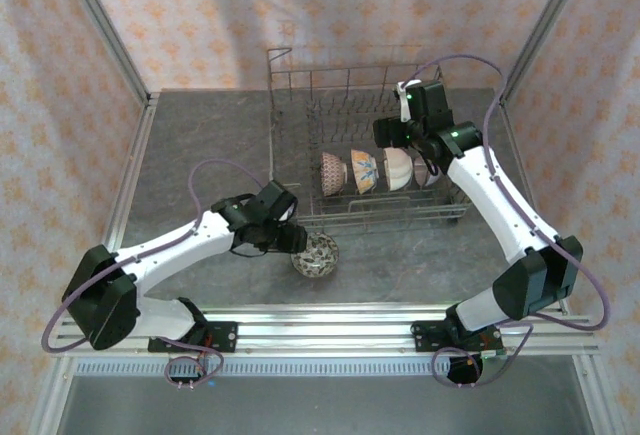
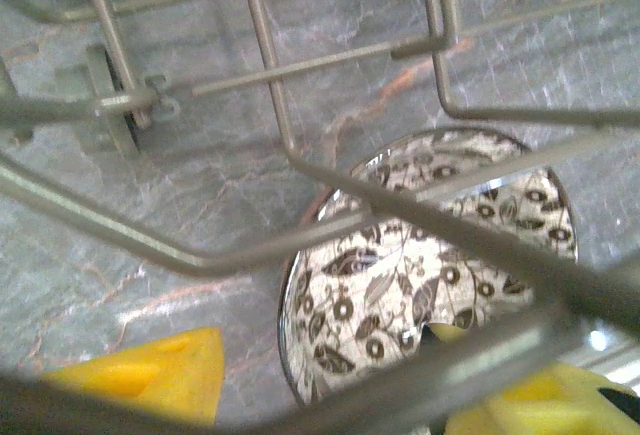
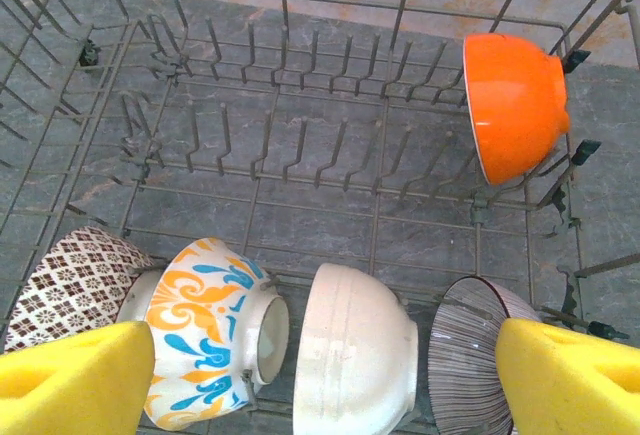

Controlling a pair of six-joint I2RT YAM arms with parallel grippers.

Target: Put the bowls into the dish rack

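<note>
The dish rack stands at the far middle of the table. On edge in its near row stand a brown lattice bowl, an orange-and-blue floral bowl, a white bowl and a striped bowl. An orange bowl leans at the far right. The right hand hovers above the row, its fingers spread wide. A leaf-patterned bowl sits on the table just near the rack. The left hand is at its rim, fingers apart. They do not pinch it.

place: robot test cell, dressed kitchen-like | evidence: aluminium frame posts; floral cloth backdrop (hung as walls); marble-look tabletop; arms bolted to a rail
</note>
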